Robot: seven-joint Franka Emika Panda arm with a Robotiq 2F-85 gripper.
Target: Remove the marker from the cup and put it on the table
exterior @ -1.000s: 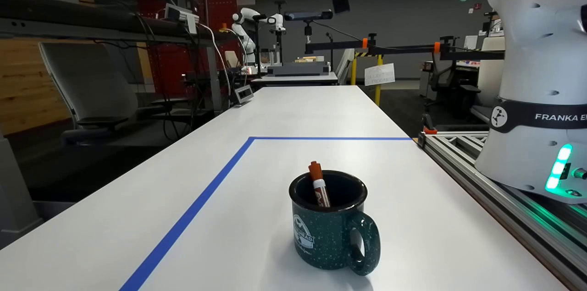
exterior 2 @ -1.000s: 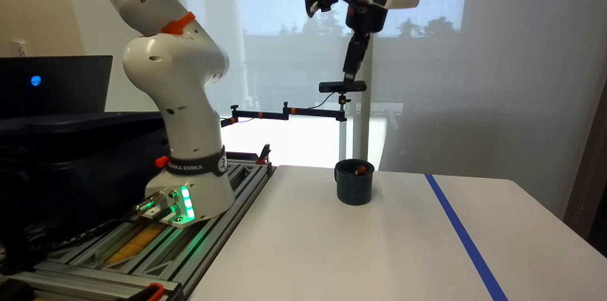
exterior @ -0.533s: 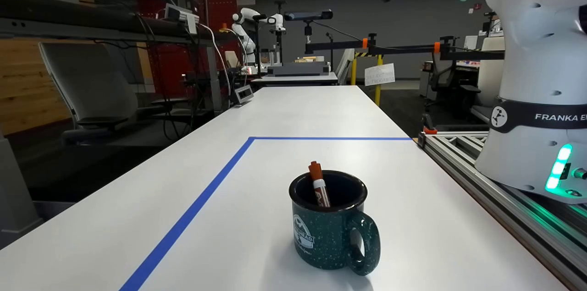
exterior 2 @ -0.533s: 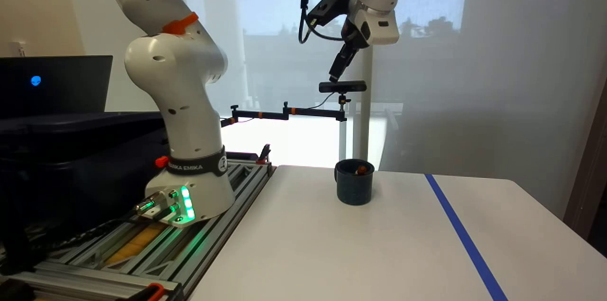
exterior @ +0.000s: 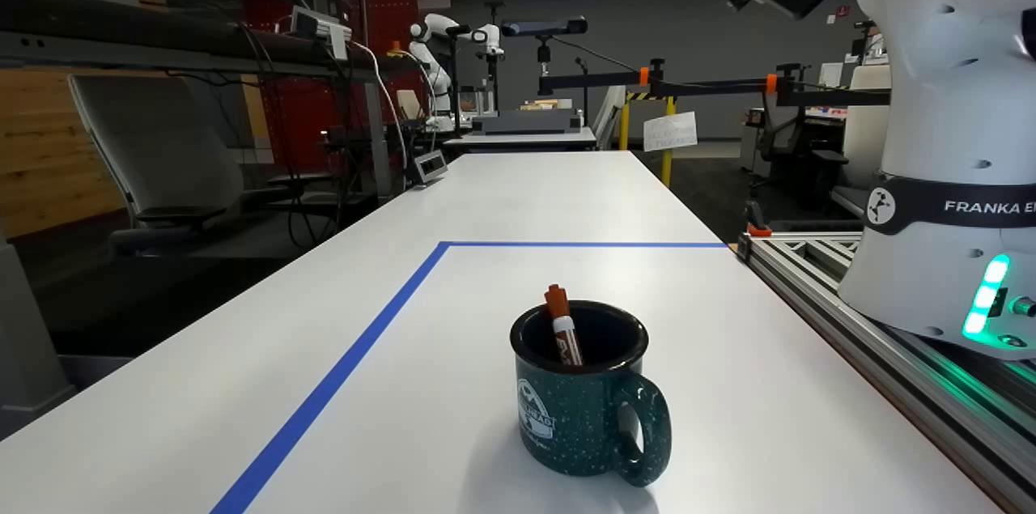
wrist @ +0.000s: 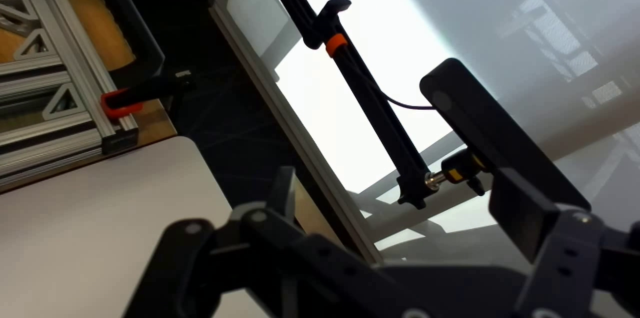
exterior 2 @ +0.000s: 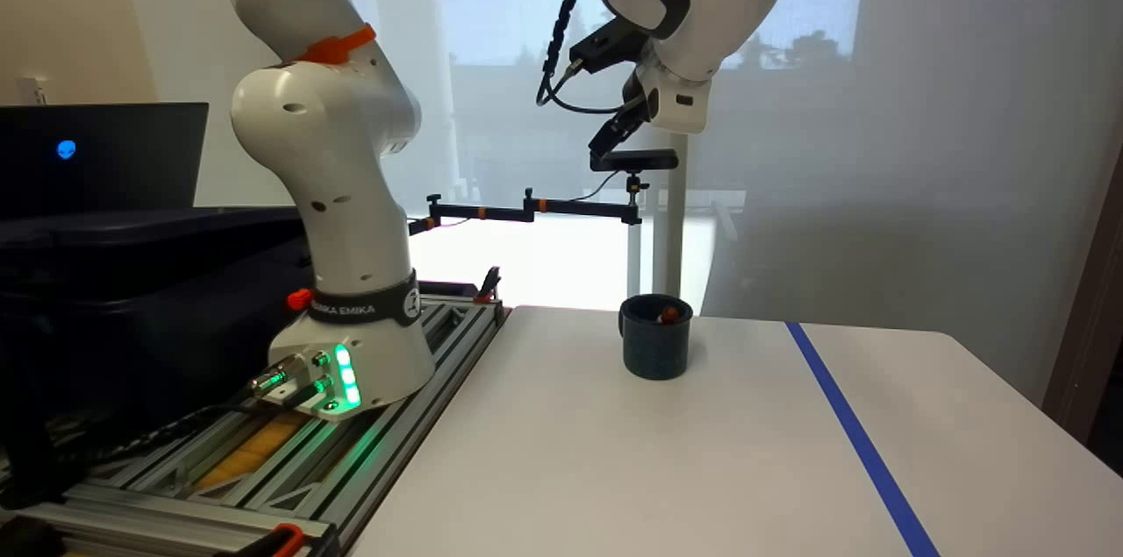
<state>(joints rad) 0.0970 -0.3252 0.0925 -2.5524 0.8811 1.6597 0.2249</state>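
- Marker (exterior: 564, 325): sits inside the cup (exterior: 576, 426), well below the fingers (exterior 2: 611, 136) in an exterior view; calls for a downward reach, as a judgement.
- Long axis: runs steeply, not quite upright, with orange cap (exterior: 556, 300) uppermost; leans away from the robot base (exterior 2: 386, 364).
- Fingers: spread wide apart in the wrist view, holding nothing; tilted toward the base side, off the cup, so probably in need of turning straight downward before any descent.
- Cup: stands upright on the counter (exterior: 405, 433), with handle (exterior: 657, 429) on the base side; likely tips or drags under a finger pressing inside.
- Close by the cup: end edge (exterior 2: 746, 322) of the counter, visible in an exterior view; best avoided when setting down.
- Farther out, away from the base: long blue tape line (exterior: 337, 376), with white strip before it, perhaps wide enough for laying the marker flat.
- Farther still along the counter: cross line of tape (exterior: 583, 244), with longer stretch of surface on the near side, likely the better room.
- Past the counter's end: camera (exterior 2: 636, 160) on a jointed bar (exterior 2: 575, 209), showing past the fingers in the wrist view; cannot tell exact clearance, so worth care during any swing.
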